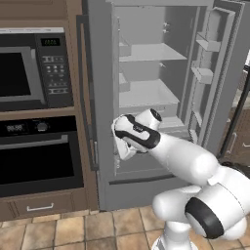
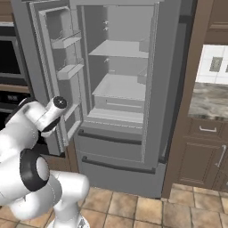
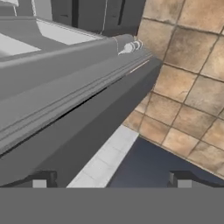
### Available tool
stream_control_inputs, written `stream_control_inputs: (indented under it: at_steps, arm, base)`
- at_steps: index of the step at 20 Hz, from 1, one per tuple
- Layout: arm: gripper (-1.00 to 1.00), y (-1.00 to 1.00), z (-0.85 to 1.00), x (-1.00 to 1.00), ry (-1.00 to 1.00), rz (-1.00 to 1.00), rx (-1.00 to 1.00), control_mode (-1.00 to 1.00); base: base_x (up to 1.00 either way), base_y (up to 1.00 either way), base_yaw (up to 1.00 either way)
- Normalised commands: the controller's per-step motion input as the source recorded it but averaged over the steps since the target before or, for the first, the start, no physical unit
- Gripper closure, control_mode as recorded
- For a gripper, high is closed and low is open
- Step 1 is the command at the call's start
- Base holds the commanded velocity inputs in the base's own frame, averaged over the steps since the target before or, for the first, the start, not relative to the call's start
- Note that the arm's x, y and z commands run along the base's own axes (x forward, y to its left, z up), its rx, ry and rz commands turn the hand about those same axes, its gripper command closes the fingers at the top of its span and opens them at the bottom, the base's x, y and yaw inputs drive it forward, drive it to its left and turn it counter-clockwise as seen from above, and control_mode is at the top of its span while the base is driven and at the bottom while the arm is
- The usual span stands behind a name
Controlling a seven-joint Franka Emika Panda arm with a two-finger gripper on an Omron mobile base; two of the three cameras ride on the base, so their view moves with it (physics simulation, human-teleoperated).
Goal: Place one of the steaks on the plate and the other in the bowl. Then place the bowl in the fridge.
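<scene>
The fridge (image 1: 146, 93) stands with both upper doors swung open, showing pale bare shelves (image 2: 120, 87) and grey drawers below. My arm is folded in front of it, the hand (image 1: 122, 146) low by the top drawer at the left side of the opening. In the hand view my gripper (image 3: 111, 181) is open, its fingertips (image 3: 43, 180) far apart with nothing between them, looking down past the fridge's open left door to the tiled floor. The steaks, the plate and the bowl are out of view.
A microwave (image 1: 24, 73) and a black oven (image 1: 39, 156) are built in left of the fridge. The open door with bins (image 2: 58, 67) juts out beside my arm. Wooden cabinets (image 2: 205, 156) and a stone counter (image 2: 209, 100) stand to the right. Tiled floor (image 3: 183, 87) lies below.
</scene>
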Motion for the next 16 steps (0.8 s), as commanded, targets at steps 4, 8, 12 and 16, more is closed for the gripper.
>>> stream_control_inputs:
  at_steps: [4,8,12,16]
  arm:
    - [-1.00,-0.58,0.30,-0.55,-0.10,0.00,-0.17,-1.00]
    - [-1.00,-0.87,0.43,-0.19,-0.21,0.07,-0.36,-1.00]
    - [-1.00,-0.82,0.38,0.03,-0.17,0.47,-0.43,-1.00]
    - [-1.00,-0.47,0.30,-0.01,-0.02,0.74,-0.41,-1.00]
  base:
    - [0.00,0.00,0.00]
    - [0.00,0.00,0.00]
    - [0.00,0.00,0.00]
    - [0.00,0.00,0.00]
